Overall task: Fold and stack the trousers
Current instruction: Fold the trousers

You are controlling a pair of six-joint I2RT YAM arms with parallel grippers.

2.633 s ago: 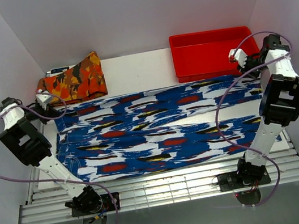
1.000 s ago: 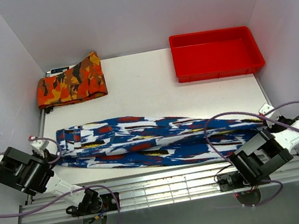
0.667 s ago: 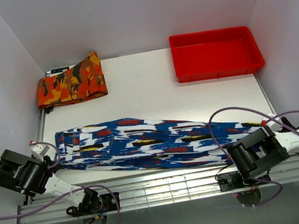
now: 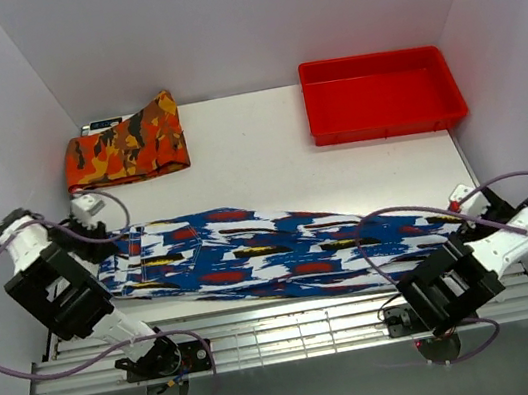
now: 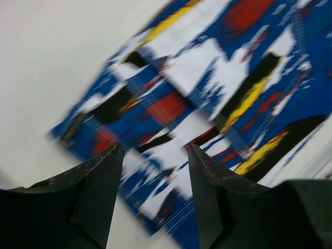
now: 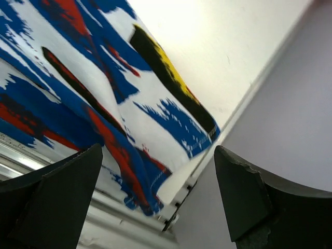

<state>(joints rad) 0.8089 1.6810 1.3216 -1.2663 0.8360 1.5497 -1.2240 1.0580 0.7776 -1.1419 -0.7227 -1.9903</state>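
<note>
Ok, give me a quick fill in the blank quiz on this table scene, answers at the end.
1. The tray at the far right of the table is coloured ____.
2. The trousers lie lengthwise with their waistband at the robot's ____ side.
3. The left gripper and the right gripper both have their jaws ____, gripping nothing.
4. The folded garment at the far left corner is mainly ____ camouflage.
Missing words: red; left; open; orange.
</note>
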